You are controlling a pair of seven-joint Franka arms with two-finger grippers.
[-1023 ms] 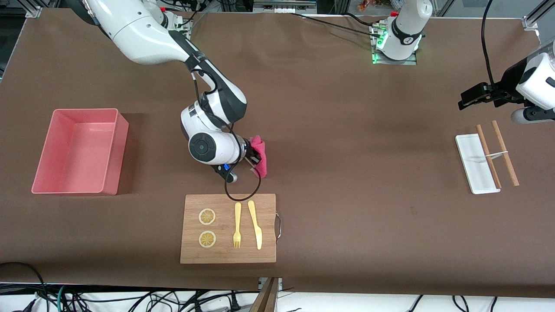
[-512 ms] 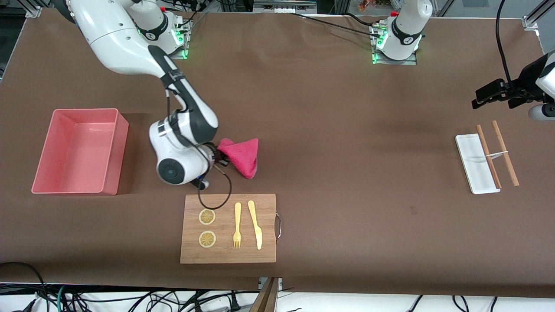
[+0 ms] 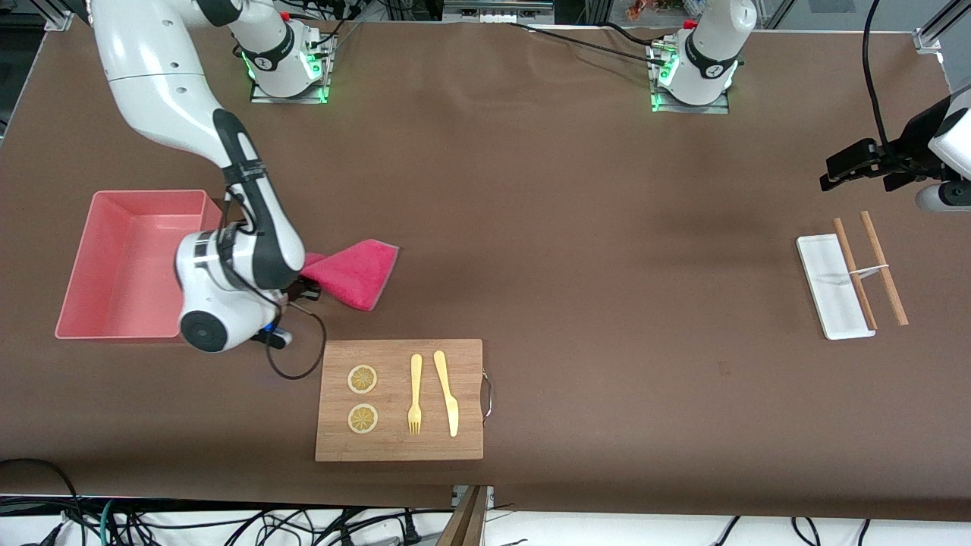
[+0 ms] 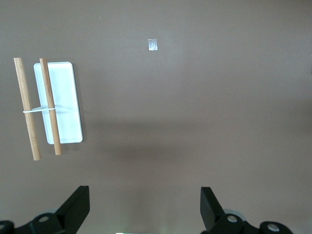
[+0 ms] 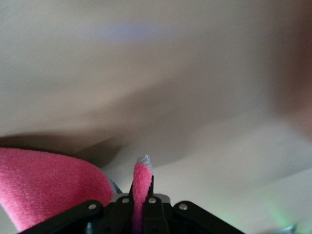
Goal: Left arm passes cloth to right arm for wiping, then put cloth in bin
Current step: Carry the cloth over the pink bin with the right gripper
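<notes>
My right gripper (image 3: 302, 282) is shut on a corner of the magenta-pink cloth (image 3: 353, 271), which trails from it low over the brown table, between the bin and the cutting board. In the right wrist view the cloth (image 5: 44, 183) is pinched between the fingers (image 5: 141, 187). The light-pink bin (image 3: 136, 262) stands at the right arm's end of the table, right beside the right arm's wrist. My left gripper (image 3: 843, 166) is open and empty, held up over the left arm's end of the table; its fingers (image 4: 78, 207) show wide apart in the left wrist view.
A wooden cutting board (image 3: 400, 400) with two lemon slices, a fork and a knife lies nearer the front camera than the cloth. A small white tray (image 3: 833, 286) with two wooden sticks (image 3: 868, 267) lies below the left gripper, also in the left wrist view (image 4: 63, 105).
My right arm has swept the cloth along the table toward the bin, and the cloth has spread flatter. My left gripper drew back toward its end of the table.
</notes>
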